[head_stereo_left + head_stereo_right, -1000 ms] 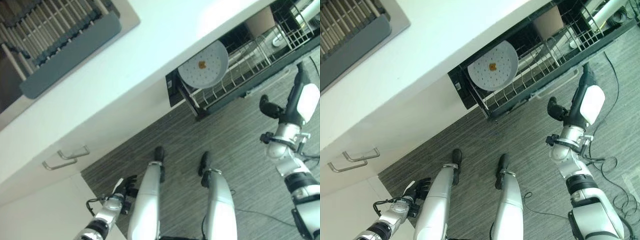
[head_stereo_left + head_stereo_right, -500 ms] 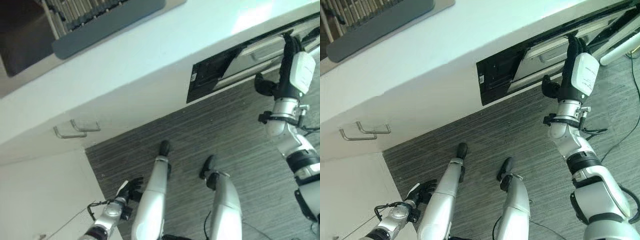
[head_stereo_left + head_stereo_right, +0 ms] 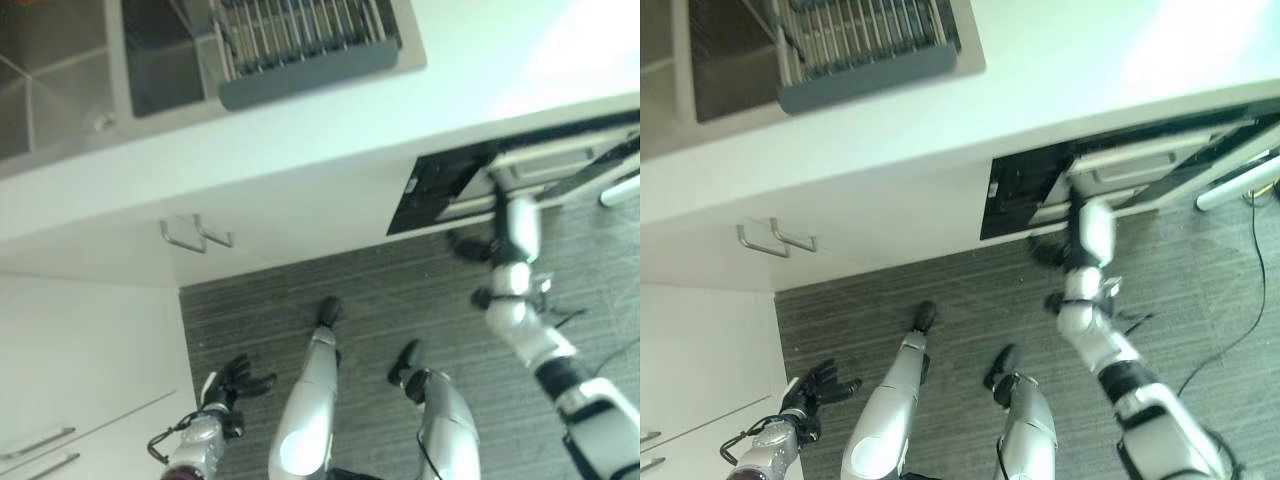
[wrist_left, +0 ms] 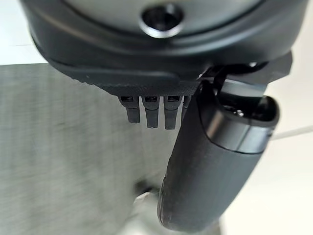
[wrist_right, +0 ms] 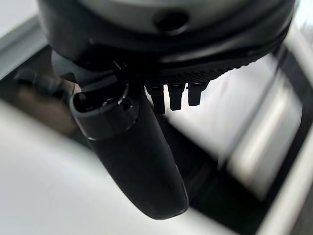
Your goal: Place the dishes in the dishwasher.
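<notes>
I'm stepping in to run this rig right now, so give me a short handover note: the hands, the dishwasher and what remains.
Right hand: raised against the dishwasher door, fingers straight, holding nothing.
Left hand: low by the white cabinet, fingers relaxed, idle.
Dishwasher: under the white counter, door still partly open, a wide gap showing; rack and dishes not visible.
Sink with its drying rack sits on the counter; no dishes seen there.
Done: door is partly raised.
Left: probably just press the door fully shut.
</notes>
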You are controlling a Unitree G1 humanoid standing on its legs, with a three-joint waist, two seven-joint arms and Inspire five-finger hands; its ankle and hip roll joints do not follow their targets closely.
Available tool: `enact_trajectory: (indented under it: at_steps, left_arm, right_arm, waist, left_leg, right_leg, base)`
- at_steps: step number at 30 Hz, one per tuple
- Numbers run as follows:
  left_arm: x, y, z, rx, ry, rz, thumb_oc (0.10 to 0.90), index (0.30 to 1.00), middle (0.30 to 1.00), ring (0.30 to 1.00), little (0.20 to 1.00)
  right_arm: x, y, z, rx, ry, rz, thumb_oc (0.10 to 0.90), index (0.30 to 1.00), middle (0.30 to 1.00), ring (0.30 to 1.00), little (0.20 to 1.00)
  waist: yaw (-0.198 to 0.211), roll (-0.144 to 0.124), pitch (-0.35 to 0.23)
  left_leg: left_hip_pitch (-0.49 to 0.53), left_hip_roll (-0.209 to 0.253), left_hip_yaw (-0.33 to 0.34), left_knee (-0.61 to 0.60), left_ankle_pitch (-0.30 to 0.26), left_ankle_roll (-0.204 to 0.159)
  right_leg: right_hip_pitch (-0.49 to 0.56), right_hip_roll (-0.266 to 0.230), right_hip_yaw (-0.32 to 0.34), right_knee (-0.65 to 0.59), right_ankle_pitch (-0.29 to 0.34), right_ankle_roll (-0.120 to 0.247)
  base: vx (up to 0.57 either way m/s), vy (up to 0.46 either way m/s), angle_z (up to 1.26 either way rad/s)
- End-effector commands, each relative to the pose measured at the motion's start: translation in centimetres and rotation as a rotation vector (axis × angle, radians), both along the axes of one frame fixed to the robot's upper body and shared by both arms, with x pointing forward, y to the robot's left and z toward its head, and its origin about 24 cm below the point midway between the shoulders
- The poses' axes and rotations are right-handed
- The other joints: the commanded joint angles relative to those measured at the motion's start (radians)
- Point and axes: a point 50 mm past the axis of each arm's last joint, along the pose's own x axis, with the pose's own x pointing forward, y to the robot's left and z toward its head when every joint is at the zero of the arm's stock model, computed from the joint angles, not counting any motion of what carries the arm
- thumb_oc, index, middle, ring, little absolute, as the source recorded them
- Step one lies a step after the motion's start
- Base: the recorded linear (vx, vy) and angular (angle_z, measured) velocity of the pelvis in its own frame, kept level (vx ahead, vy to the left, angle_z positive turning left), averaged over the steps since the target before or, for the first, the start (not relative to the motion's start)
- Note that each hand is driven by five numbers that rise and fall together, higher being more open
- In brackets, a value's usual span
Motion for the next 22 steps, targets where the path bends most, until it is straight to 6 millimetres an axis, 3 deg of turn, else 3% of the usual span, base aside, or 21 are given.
enact_trajectory:
  at_steps: [1, 4, 6, 7, 8, 12, 16, 19, 20, 21, 22]
  left_arm:
    - [-0.9, 1.6, 0.3, 0.099, -0.004, 0.032, 0.800, 0.900, 0.900, 0.900, 0.900]
    - [-2.0, 2.2, 0.2, 0.201, 0.008, 0.042, 0.800, 0.900, 0.900, 0.900, 0.900]
    - [-2.4, 2.4, 0.2, 0.241, 0.009, 0.043, 0.800, 0.900, 0.900, 0.900, 0.900]
    - [-2.9, 2.9, 0.2, 0.281, 0.020, 0.057, 0.800, 0.900, 0.900, 0.900, 0.900]
    - [-3.0, 2.9, 0.2, 0.285, 0.026, 0.059, 0.800, 0.900, 0.900, 0.900, 0.900]
    - [-3.8, 2.7, -0.5, 0.100, 0.030, 0.086, 0.800, 0.900, 0.900, 0.900, 0.900]
    - [-4.9, -1.1, -2.8, -0.259, 0.107, 0.050, 0.800, 0.900, 0.900, 0.900, 0.900]
    - [-6.4, -4.8, -4.6, -0.454, 0.268, -0.068, 0.800, 0.900, 0.900, 0.900, 0.900]
    - [-7.2, -6.1, -5.3, -0.520, 0.330, -0.108, 0.800, 0.900, 0.900, 0.900, 0.900]
    - [-8.5, -7.7, -6.2, -0.617, 0.454, -0.189, 0.800, 0.900, 0.900, 0.900, 0.900]
    - [-9.3, -8.2, -6.7, -0.637, 0.523, -0.207, 0.800, 0.900, 0.900, 0.900, 0.900]
  right_arm:
    - [2.1, 1.1, 6.2, 0.015, -0.250, 0.080, 0.800, 0.900, 0.900, 0.900, 0.900]
    - [-0.8, -0.3, 1.4, 0.033, -0.089, 0.063, 0.800, 0.900, 0.900, 0.900, 0.900]
    - [-1.4, -0.8, 0.5, 0.049, -0.044, 0.050, 0.800, 0.900, 0.900, 0.900, 0.900]
    - [-2.6, -1.7, -1.4, 0.076, 0.043, 0.036, 0.800, 0.900, 0.900, 0.900, 0.900]
    - [-3.0, -1.9, -1.9, 0.080, 0.063, 0.034, 0.800, 0.900, 0.900, 0.900, 0.900]
    - [-5.8, -3.1, -5.8, 0.129, 0.252, -0.003, 0.800, 0.900, 0.900, 0.900, 0.900]
    - [-7.9, -3.7, -9.2, 0.220, 0.427, -0.077, 0.800, 0.900, 0.900, 0.900, 0.900]
    - [-10.3, -4.4, -12.7, 0.452, 0.645, -0.197, 0.800, 0.900, 0.900, 0.900, 0.900]
    - [-11.7, -4.5, -14.3, 0.558, 0.768, -0.220, 0.800, 0.900, 0.900, 0.900, 0.900]
    - [-15.0, -3.8, -17.5, 0.720, 1.056, -0.218, 0.800, 0.900, 0.900, 0.900, 0.900]
    - [-16.1, -3.4, -18.4, 0.764, 1.152, -0.226, 0.800, 0.900, 0.900, 0.900, 0.900]
  waist:
    - [0.023, 0.011, -0.011]
    - [-0.016, 0.015, -0.018]
    - [-0.026, 0.014, -0.030]
    - [-0.048, 0.010, -0.064]
    - [-0.053, 0.010, -0.073]
    - [-0.095, -0.004, -0.141]
    - [-0.110, -0.015, -0.195]
    - [-0.125, -0.026, -0.241]
    - [-0.134, -0.027, -0.255]
    - [-0.150, -0.034, -0.277]
    - [-0.153, -0.038, -0.287]
  left_leg:
    - [0.065, -0.026, 0.065, 0.020, -0.074, 0.049]
    - [0.147, -0.014, 0.081, 0.020, -0.097, 0.038]
    - [0.159, -0.010, 0.086, 0.020, -0.103, 0.035]
    - [0.188, -0.002, 0.098, 0.020, -0.119, 0.031]
    - [0.196, -0.001, 0.101, 0.020, -0.123, 0.030]
    - [0.250, 0.007, 0.129, 0.020, -0.151, 0.025]
    - [0.286, 0.010, 0.142, 0.020, -0.168, 0.019]
    - [0.311, 0.016, 0.159, 0.020, -0.185, 0.017]
    - [0.322, 0.017, 0.167, 0.020, -0.193, 0.018]
    - [0.346, 0.021, 0.188, 0.020, -0.207, 0.018]
    - [0.354, 0.023, 0.197, 0.020, -0.213, 0.017]
  right_leg:
    - [0.118, -0.005, 0.061, -0.021, -0.063, 0.067]
    - [0.228, -0.002, 0.063, -0.112, -0.044, 0.075]
    - [0.248, 0.000, 0.062, -0.134, -0.037, 0.076]
    - [0.286, 0.002, 0.059, -0.173, -0.029, 0.080]
    - [0.296, 0.003, 0.059, -0.181, -0.028, 0.080]
    - [0.326, -0.009, 0.080, -0.182, -0.035, 0.087]
    - [0.345, -0.018, 0.090, -0.182, -0.032, 0.097]
    - [0.357, -0.019, 0.099, -0.182, -0.029, 0.103]
    - [0.363, -0.018, 0.102, -0.182, -0.031, 0.104]
    - [0.372, -0.018, 0.106, -0.182, -0.033, 0.104]
    - [0.374, -0.020, 0.107, -0.182, -0.034, 0.105]
  base:
    - [-0.03, 0.110, 0.11]
    - [0.02, 0.047, 0.00]
    - [0.05, -0.007, -0.12]
    - [0.08, 0.009, -0.13]
    - [0.11, 0.012, -0.18]
    - [0.06, -0.034, -0.20]
    - [0.05, -0.072, -0.17]
    - [0.05, -0.092, -0.12]
    - [0.03, -0.142, -0.12]
    - [0.02, -0.185, -0.09]
    - [0.01, -0.239, -0.04]
